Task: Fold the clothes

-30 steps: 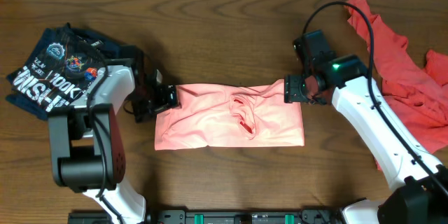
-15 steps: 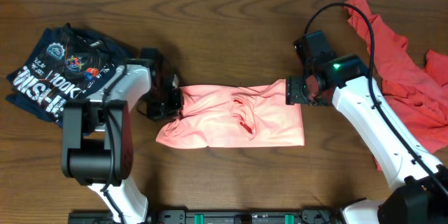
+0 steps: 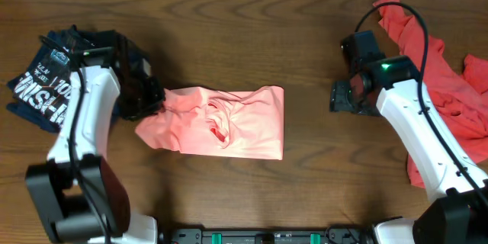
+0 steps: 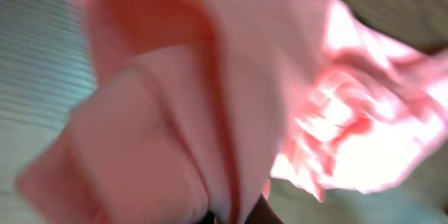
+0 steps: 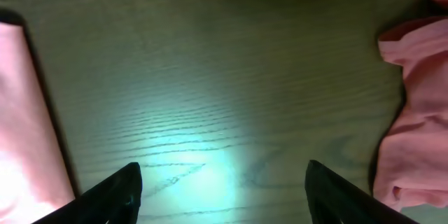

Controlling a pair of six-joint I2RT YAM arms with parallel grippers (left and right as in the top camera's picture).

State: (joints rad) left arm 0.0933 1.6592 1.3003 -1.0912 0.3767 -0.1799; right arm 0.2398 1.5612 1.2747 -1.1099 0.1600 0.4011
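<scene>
shifting a folded piece, by appearance: salmon-pink t-shirt [image 3: 229,122], folded strip, left of centre on table [image 3: 244,15]. left gripper [image 3: 155,105] clamps its left end; right gripper [image 3: 338,97] jaws wide, empty, over bare wood. next: clean set-down, then coral-red shirts [image 3: 450,84], right.

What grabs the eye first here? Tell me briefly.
A light salmon-pink cotton T-shirt, folded into a band, lies left of centre on the brown wooden table, with the left gripper clamped on its left end. The right gripper hangs open over bare wood, clear of it. A crumpled coral-red shirt heap fills the right edge, and a navy printed shirt lies far left.
</scene>
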